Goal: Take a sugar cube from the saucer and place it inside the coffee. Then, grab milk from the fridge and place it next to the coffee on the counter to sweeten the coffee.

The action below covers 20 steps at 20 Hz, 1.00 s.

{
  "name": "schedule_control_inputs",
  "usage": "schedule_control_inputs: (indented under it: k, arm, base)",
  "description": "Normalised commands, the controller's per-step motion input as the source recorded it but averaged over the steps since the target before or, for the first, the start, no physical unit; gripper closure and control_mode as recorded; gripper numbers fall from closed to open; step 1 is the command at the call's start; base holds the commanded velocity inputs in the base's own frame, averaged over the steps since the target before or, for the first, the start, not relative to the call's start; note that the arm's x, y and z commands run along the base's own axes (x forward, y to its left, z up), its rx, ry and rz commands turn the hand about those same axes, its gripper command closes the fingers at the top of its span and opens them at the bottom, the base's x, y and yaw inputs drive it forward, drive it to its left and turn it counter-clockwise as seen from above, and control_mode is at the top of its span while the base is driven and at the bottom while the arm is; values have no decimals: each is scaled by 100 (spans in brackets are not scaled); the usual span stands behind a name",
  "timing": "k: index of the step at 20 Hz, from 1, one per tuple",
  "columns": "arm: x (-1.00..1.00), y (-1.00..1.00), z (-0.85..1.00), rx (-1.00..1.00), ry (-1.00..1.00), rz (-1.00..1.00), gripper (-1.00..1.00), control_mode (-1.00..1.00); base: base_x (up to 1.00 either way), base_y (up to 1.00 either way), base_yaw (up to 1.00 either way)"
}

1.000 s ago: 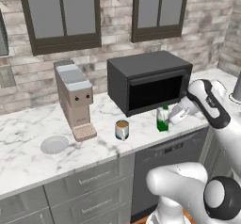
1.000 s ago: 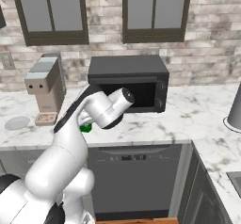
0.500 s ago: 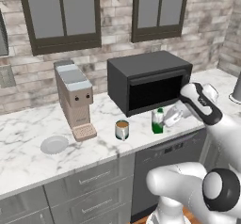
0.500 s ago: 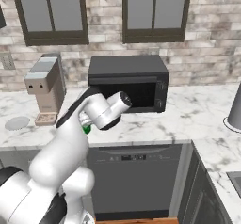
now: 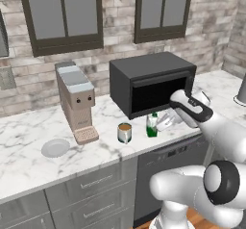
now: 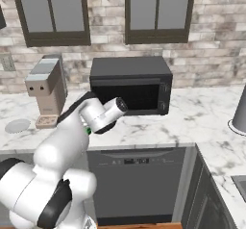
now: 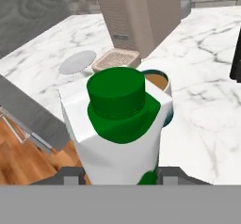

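Milk point(image 5: 152, 125) upright, green cap up, white body with green patches, pinched between claw fingers; in hand view milk point(image 7: 120, 129) up close, cap centred, dark finger tips at both lower flanks of carton. Gripper point(image 5: 160, 124) clenched on milk, reaching from right side in left base view, wrist just in front of black microwave point(image 5: 151, 82) opening. Whether carton bottom touches counter point(image 5: 29, 160) or hangs just above: cannot tell. Coffee point(image 5: 124, 133) just left of milk, near, small gap in left base view; silvery mug, brown liquid visible. In hand view coffee point(image 7: 157, 80) right behind carton, rim and brown surface peeking past cap. Saucer point(image 5: 55, 147) flat on counter, well left of coffee, beside drip tray of beige coffee machine point(image 5: 76, 101); in hand view saucer point(image 7: 78, 61) pale disc next to machine tray. Sugar cube on saucer: not made out, too small. Coffee machine between saucer and microwave, against brick wall. Right base view: white arm point(image 6: 67, 141) covering most of carton, tiny green sliver of milk point(image 6: 88, 131) at wrist edge; saucer point(image 6: 18, 125) far left on counter point(image 6: 202, 122), coffee machine point(image 6: 47, 89) beside it, microwave point(image 6: 131, 84) centre. Grey drawers under counter, dark dishwasher panel point(image 6: 137, 182) below.
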Motion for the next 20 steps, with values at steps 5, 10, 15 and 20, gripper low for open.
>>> schedule_control_inputs:
  k: [5,10,15,20]
  arm:
    - [35,0,-26,0,0,0,100,-100]
    - [36,0,-25,0,0,-1,100,-100]
    - [35,0,-28,0,0,-1,100,-100]
    - [25,0,-39,0,0,0,100,-100]
  base:
    - [0,0,0]
    - [0,0,0]
    - [0,0,0]
    - [0,0,0]
